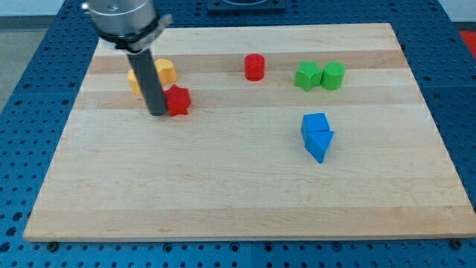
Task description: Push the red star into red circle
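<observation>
My tip [158, 113] touches the red star [178, 100] on its left, holding nothing; the red circle [254, 67] lies up-right.

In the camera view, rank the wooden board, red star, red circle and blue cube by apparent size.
1. wooden board
2. blue cube
3. red star and red circle look alike; the circle sits farther up the view, so unranked.

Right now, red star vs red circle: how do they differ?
Shape: the red star has points; the red circle is a round, upright cylinder.
Place: the star sits toward the view's left, the circle up and to its right.
Contact: my tip is against the star's left side; the circle stands alone.
Both are red.
</observation>
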Motion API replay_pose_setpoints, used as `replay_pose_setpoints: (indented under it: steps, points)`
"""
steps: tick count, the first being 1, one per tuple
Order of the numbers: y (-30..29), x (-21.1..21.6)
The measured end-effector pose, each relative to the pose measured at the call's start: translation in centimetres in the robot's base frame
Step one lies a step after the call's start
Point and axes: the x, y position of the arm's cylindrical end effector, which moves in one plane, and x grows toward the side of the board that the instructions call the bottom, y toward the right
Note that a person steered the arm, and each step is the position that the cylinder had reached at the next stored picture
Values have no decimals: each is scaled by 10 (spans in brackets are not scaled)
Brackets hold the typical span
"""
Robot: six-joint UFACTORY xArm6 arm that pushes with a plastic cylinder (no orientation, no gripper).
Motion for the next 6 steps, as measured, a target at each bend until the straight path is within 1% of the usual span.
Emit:
replay_pose_setpoints:
  steps: [4,5,6]
  points:
    - [121,-63]
    - [139,-80]
    - [143,-80]
